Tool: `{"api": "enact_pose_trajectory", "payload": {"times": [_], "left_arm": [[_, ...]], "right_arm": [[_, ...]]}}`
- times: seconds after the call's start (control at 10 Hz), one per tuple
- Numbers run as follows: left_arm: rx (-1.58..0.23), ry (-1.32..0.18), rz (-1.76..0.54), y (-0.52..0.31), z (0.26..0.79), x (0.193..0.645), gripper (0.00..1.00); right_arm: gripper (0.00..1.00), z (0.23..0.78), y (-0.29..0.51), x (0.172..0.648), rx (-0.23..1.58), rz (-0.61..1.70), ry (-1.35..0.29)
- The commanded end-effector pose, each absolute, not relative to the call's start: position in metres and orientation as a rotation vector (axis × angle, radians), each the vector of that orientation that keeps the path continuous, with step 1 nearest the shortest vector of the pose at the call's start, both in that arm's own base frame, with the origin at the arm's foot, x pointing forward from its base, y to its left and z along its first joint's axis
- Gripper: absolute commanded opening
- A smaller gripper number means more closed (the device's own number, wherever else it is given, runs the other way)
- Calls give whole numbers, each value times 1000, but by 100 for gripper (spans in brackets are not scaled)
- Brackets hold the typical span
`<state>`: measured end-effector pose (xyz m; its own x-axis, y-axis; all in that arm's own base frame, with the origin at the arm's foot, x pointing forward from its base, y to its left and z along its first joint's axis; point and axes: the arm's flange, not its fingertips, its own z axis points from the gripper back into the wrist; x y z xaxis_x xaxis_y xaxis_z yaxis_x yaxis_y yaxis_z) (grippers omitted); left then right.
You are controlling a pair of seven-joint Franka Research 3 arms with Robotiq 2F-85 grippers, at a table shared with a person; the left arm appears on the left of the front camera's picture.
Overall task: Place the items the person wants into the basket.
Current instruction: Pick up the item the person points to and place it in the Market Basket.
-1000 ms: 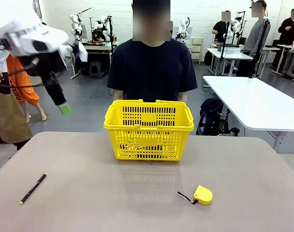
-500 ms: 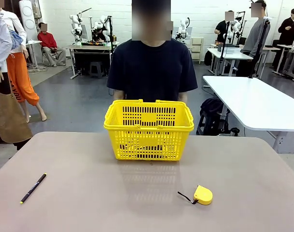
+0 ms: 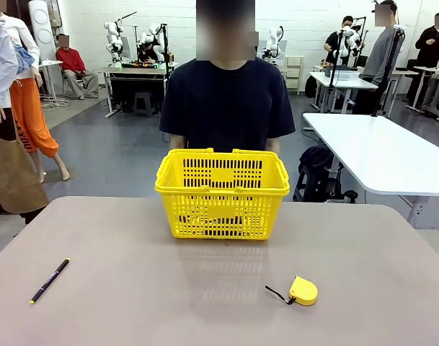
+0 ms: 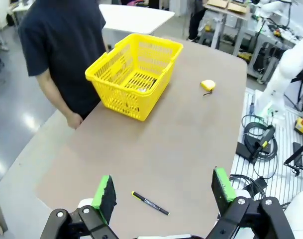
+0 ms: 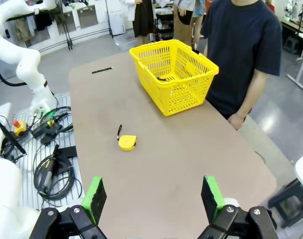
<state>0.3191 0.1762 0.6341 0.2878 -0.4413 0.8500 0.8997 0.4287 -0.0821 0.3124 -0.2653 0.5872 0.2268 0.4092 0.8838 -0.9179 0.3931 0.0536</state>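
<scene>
The left arm, which a second ago swung across the upper left corner of the front view, has lifted clear of it, and both arms now hang high above the surface. The left tool (image 4: 163, 191) stands wide open with nothing between its green pads; the right tool (image 5: 153, 196) is likewise spread and empty.

The yellow basket (image 3: 222, 185) sits at the middle of the surface's far edge, directly in front of the person (image 3: 227, 108) in the black T-shirt, whose hands stay below that edge. Dark shapes lie on the basket floor behind the lattice, seen faintly in the front view and again from both wrists; they are too obscured to name, though they are likely the wanted items already delivered.

What remains on the surface are the two things not wanted: the thin black pen (image 3: 50, 280) with a yellow tip near the left edge toward the robot's side, and the yellow tape measure (image 3: 303, 290) toward the near right, its cord trailing left. Both lie well apart from the basket.

With no box cutter, stapler or marker left on the surface, and both arms withdrawn with bare tools, the job looks finished or all but finished. Nothing further appears to be called for unless the person signals otherwise.
</scene>
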Motion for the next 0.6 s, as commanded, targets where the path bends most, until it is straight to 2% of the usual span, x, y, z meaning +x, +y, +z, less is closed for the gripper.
{"api": "enact_pose_trajectory", "payload": {"times": [0.0,0.5], "left_arm": [[-713,-894,-1043,187,627,318,100],[-719,-895,-1039,187,619,312,100]], "right_arm": [[100,588,-266,313,679,1026,-948],[100,588,-266,313,679,1026,-948]]}}
